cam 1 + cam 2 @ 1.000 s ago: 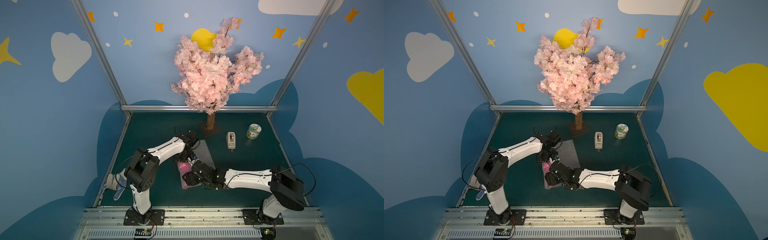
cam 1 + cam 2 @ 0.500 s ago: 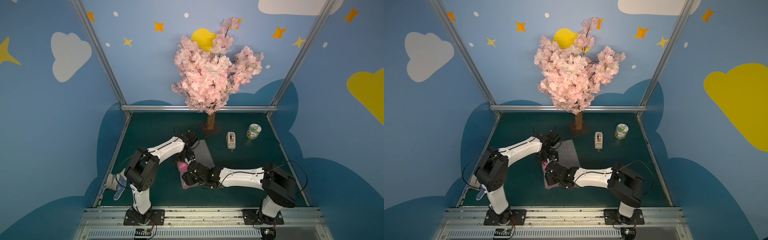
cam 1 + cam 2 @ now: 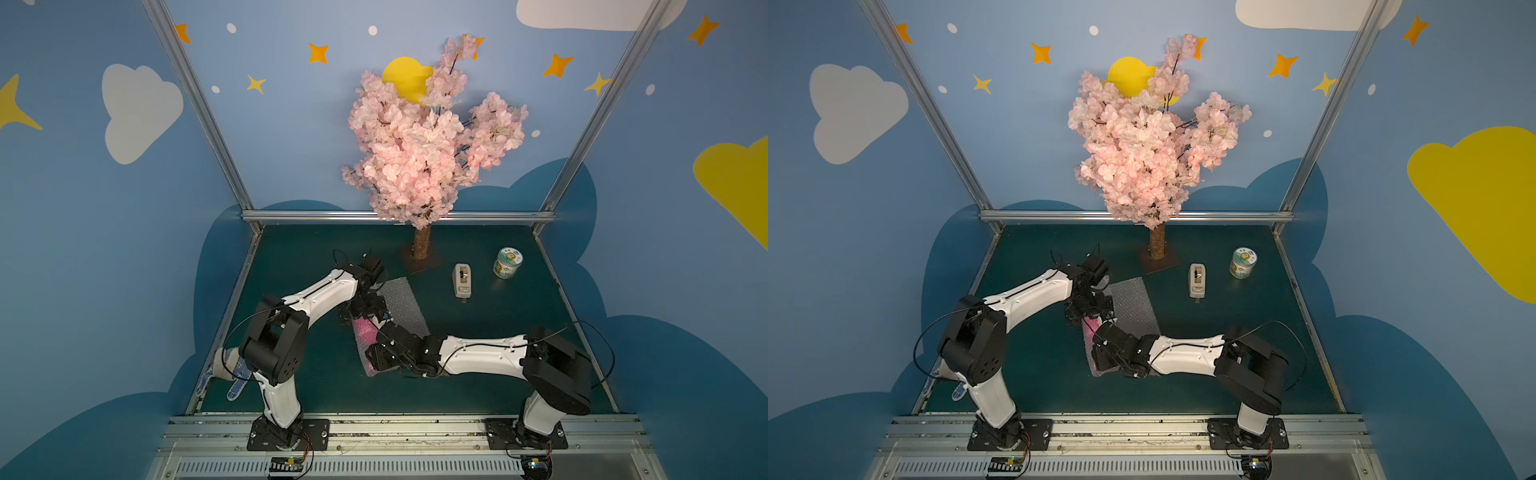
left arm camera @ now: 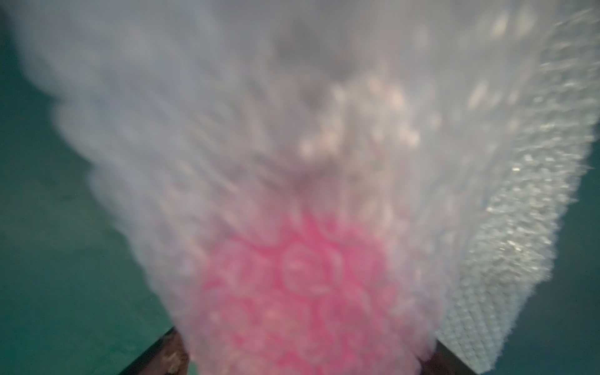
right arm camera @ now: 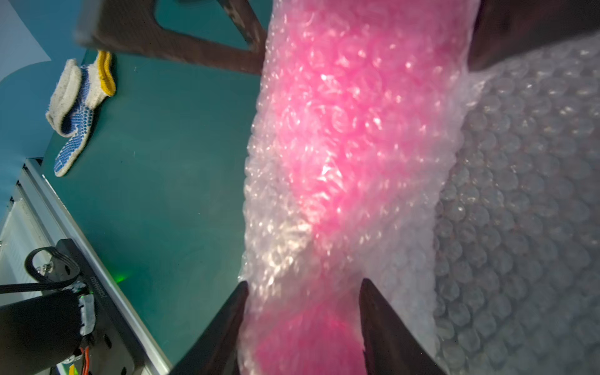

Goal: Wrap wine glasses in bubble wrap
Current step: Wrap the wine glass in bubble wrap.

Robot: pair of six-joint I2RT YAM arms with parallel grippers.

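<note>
At table (image 3: 498,353) centre, my right gripper (image 5: 302,289) pinches bubble wrap (image 3: 401,299) around the goblet (image 5: 350,113); left gripper (image 4: 305,341), at twelve o'clock, straddles it wide, hold unclear.

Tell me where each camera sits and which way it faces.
Both top views: high above the front edge, looking down and back across the table; both arms, left gripper and right gripper at the bubble wrap.
Left wrist: on the left arm, looking down, blurred, at the wrapped pink goblet; its fingertips show.
Right wrist: on the right arm, looking along the goblet; its fingers pinch the wrap.
Shared: both wrist views show the wrapped goblet.
</note>
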